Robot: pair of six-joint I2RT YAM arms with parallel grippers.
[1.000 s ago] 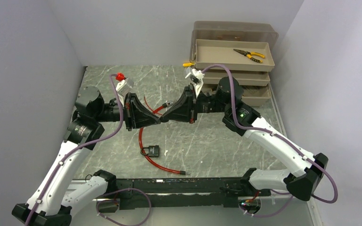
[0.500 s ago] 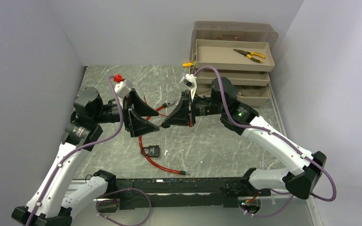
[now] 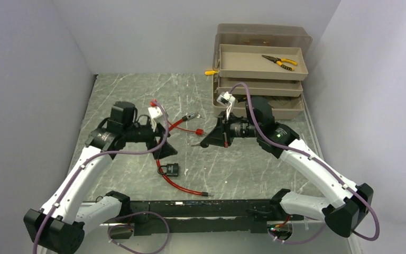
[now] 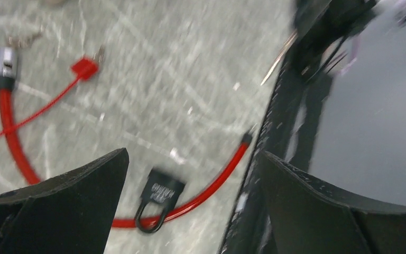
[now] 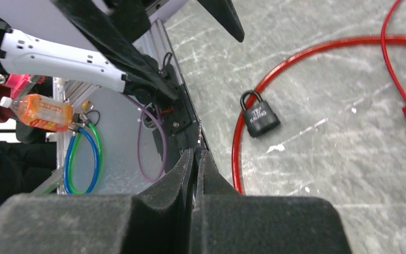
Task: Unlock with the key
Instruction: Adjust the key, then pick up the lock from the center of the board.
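Observation:
A small black padlock (image 3: 170,169) lies on the grey table, its shackle round a red cable (image 3: 175,184). It also shows in the left wrist view as the padlock (image 4: 159,193) and in the right wrist view as the padlock (image 5: 260,117). My left gripper (image 3: 165,140) hangs open and empty well above and behind the padlock, which sits between and beyond its fingers (image 4: 84,180). My right gripper (image 3: 203,144) is shut, and a thin silver key (image 4: 277,59) sticks out of its tip. In the right wrist view the right gripper (image 5: 195,154) has its pads pressed together.
The red cable (image 5: 237,143) loops across the table to a silver end piece (image 4: 4,62), with a thin red cord and a red tag (image 3: 195,130). Stacked tan trays (image 3: 259,71) hold yellow-handled pliers (image 3: 280,62) at the back right. A black rail (image 3: 201,203) runs along the near edge.
The two gripper tips were together; my left gripper has opened, pulled away and swung down toward the padlock. My right gripper stayed shut and drew back to the right.

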